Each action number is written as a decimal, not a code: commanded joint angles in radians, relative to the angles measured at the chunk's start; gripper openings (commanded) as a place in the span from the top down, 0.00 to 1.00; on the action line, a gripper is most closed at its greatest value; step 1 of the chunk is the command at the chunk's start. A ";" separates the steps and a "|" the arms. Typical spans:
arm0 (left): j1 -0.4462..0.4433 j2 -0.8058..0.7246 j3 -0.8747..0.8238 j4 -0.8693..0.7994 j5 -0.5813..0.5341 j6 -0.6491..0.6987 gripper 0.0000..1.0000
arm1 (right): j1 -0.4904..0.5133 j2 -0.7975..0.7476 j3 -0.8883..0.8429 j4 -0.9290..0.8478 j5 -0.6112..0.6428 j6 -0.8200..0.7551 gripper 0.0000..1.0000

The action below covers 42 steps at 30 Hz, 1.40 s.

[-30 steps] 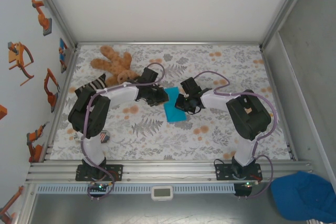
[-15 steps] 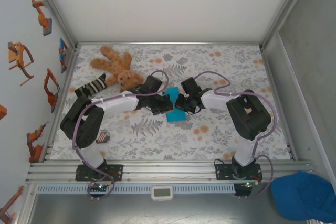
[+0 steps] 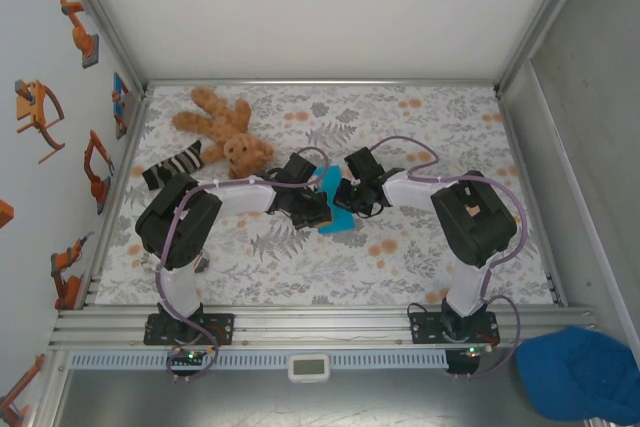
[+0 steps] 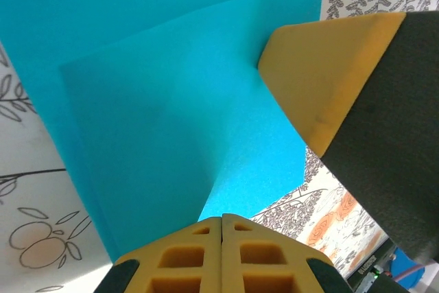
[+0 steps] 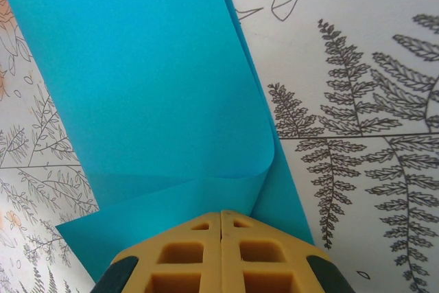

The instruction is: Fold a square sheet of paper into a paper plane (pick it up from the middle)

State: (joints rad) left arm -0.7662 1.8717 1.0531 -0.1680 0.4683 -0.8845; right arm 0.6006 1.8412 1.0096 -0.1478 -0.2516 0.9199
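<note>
The square sheet of paper (image 3: 338,219), cyan-blue, lies mid-table in creased layers between my two grippers. The left gripper (image 3: 316,211) is at its left edge. In the left wrist view the left gripper (image 4: 221,221) has its jaws shut, seam closed, tips against the paper (image 4: 158,101), whose layers rise in a fold. The right gripper's yellow fingertip (image 4: 322,73) leans in from the upper right. The right gripper (image 3: 350,197) is at the middle of the paper's right edge. In the right wrist view the right gripper (image 5: 221,214) is shut, tips at a curled-over flap of the paper (image 5: 137,80).
A brown teddy bear (image 3: 222,122) and a striped sock (image 3: 172,164) lie at the back left of the floral table cover (image 3: 440,127). A small object (image 3: 197,263) sits by the left arm's base. A dark blue cap (image 3: 580,372) lies off the table at the near right.
The left arm has swung toward the near side onto the paper and its jaws have closed. Less of the paper shows under it. The right arm has stayed put.
</note>
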 commanded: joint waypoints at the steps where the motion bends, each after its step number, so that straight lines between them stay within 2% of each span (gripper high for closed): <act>1: -0.007 0.009 0.026 -0.058 -0.021 0.039 1.00 | -0.013 0.029 -0.026 -0.037 0.034 0.010 1.00; 9: -0.004 0.014 0.024 -0.113 -0.055 0.103 1.00 | -0.014 0.036 -0.028 -0.040 0.033 0.009 1.00; 28: -0.004 0.044 -0.014 -0.102 -0.060 0.113 1.00 | -0.015 0.027 -0.027 -0.042 0.030 0.000 1.00; 37: -0.001 0.045 -0.027 -0.089 -0.060 0.111 1.00 | -0.020 -0.133 0.004 0.013 -0.050 -0.149 1.00; 42: -0.002 0.042 -0.031 -0.075 -0.057 0.110 1.00 | -0.013 -0.139 -0.065 0.081 -0.121 -0.108 1.00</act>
State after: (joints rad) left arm -0.7650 1.8847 1.0515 -0.2176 0.4316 -0.7944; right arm 0.5858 1.7069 0.9962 -0.1097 -0.3222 0.8139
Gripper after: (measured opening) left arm 0.043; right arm 0.049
